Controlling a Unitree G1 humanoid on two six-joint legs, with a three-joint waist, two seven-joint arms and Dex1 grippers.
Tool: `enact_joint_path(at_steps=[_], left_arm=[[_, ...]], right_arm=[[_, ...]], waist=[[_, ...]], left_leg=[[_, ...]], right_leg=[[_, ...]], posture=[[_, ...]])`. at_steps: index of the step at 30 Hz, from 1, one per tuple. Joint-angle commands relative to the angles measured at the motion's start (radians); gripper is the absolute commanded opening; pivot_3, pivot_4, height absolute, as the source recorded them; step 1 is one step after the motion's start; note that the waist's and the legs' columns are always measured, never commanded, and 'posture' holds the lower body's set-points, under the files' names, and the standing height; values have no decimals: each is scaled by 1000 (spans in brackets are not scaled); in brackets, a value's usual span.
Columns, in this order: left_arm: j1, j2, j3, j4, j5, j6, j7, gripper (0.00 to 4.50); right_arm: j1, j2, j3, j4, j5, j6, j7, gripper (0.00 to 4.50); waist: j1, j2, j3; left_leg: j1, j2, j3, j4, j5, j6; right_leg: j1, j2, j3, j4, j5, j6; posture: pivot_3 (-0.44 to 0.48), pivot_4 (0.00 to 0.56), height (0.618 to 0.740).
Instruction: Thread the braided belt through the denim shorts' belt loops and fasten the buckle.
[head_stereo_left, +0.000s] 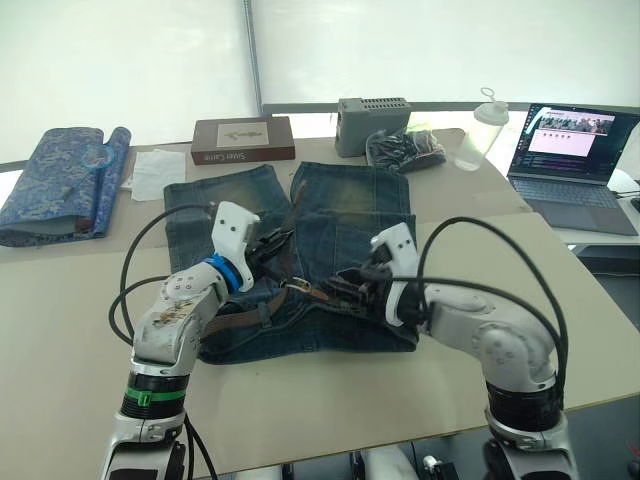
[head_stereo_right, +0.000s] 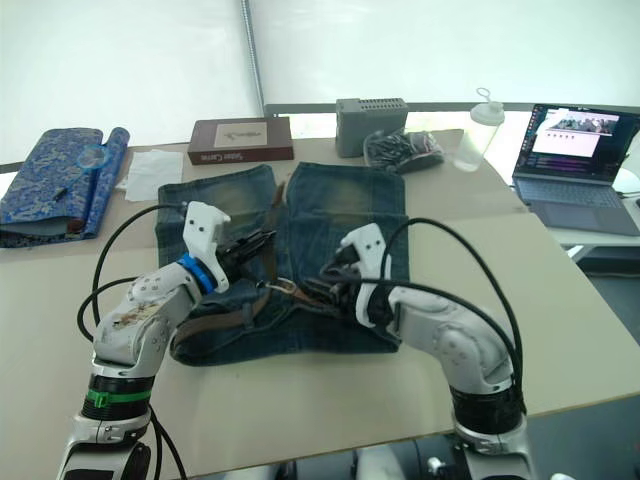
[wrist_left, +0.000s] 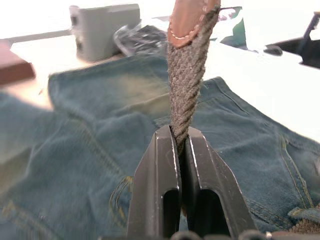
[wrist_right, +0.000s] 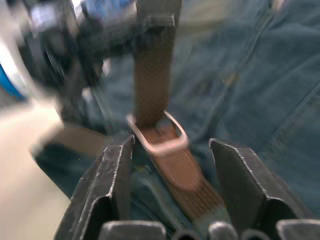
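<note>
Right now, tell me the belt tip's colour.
Reddish-brown leather tip, seen best in the left wrist view.

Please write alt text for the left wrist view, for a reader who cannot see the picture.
The left gripper is shut on the braided belt, whose woven strap rises from between the two black fingers to a brown leather tip. Behind it, the denim shorts lie flat on the table, and a grey box stands farther back.
</note>
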Motion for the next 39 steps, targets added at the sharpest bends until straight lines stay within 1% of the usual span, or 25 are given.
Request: enact_joint_path(at_steps=[1,5,6,11,13,16,17,21,24,26,27,29,32,33,36,39], left_arm=[[-14,-45,90,-33,-92,70,73,0],[-1,-77,154,-72,-156,133,146,0],[3,-83,172,-82,-172,146,166,0],[14,-167,394,-136,-325,210,390,0],[15,-191,444,-151,-373,225,463,0],[21,-246,532,-181,-482,230,604,0],[26,-255,544,-191,-508,234,633,0],[86,-259,517,-246,-584,258,677,0],[145,-244,487,-274,-605,255,676,0],[174,-243,476,-280,-621,245,683,0],[184,-239,470,-281,-623,239,683,0],[197,-235,461,-278,-627,227,687,0],[216,-221,446,-277,-625,212,679,0],[221,-218,444,-275,-626,206,680,0],[238,-197,433,-273,-624,193,668,0],[264,-174,418,-271,-613,181,650,0]], right_arm=[[-12,-7,108,63,-105,-148,88,1378],[-21,-20,158,116,-177,-209,140,24],[-21,-24,166,122,-190,-217,151,24],[-1,-53,192,117,-226,-230,214,24],[6,-59,197,114,-235,-229,230,24],[15,-78,219,111,-249,-231,267,24],[18,-79,220,110,-253,-232,273,24],[9,-68,184,106,-220,-212,309,24],[2,-71,133,66,-139,-167,361,892],[-13,-60,101,58,-118,-145,352,1592],[-19,-55,93,60,-116,-140,346,1592],[-37,-44,90,77,-133,-148,330,1256],[-61,-49,127,107,-190,-176,318,229],[-69,-52,149,121,-218,-192,313,41],[-88,-45,211,171,-294,-240,312,41],[-106,-16,225,201,-317,-259,318,41]], waist=[[0,-1,0],[3,-1,1],[3,-2,1],[4,-4,1],[6,-4,1],[8,-4,1],[8,-5,1],[8,-9,1],[9,-9,1],[9,-9,1],[9,-9,1],[9,-9,1],[11,-10,1],[11,-9,1],[10,-10,1],[9,-10,1]], left_leg=[[0,0,0,0,0,0],[-1,0,-1,0,0,0],[-1,0,0,0,0,0],[-1,0,0,1,0,0],[0,1,-1,1,0,0],[-1,0,-1,1,0,0],[-1,0,-1,1,0,0],[0,0,-1,1,0,0],[0,0,-1,1,0,0],[0,0,-1,1,0,0],[0,0,-1,1,0,0],[0,0,-1,1,0,0],[0,0,-1,1,0,-1],[0,0,-1,1,0,-1],[0,-1,0,1,0,-1],[0,0,-1,1,0,-1]], right_leg=[[0,0,0,0,0,0],[0,0,0,0,0,-1],[0,0,0,0,0,-1],[0,-1,0,0,1,0],[0,-1,0,0,1,0],[0,-1,-1,0,1,-1],[0,-1,0,0,1,-1],[0,-1,0,0,1,-1],[0,-1,0,0,1,-1],[0,-1,0,0,2,-1],[0,-1,0,0,2,-1],[0,-1,-1,0,2,-2],[1,0,-1,0,2,-2],[1,0,-1,0,2,-2],[1,-1,0,0,2,-2],[0,0,0,0,2,-2]], posture=[[0,150,740],[0,150,740],[0,150,740],[0,150,740],[0,150,740],[0,150,740],[0,150,740],[0,150,740],[0,150,740],[0,150,740],[0,150,740],[0,150,740],[0,150,740],[0,150,740],[0,150,740],[0,150,740]])
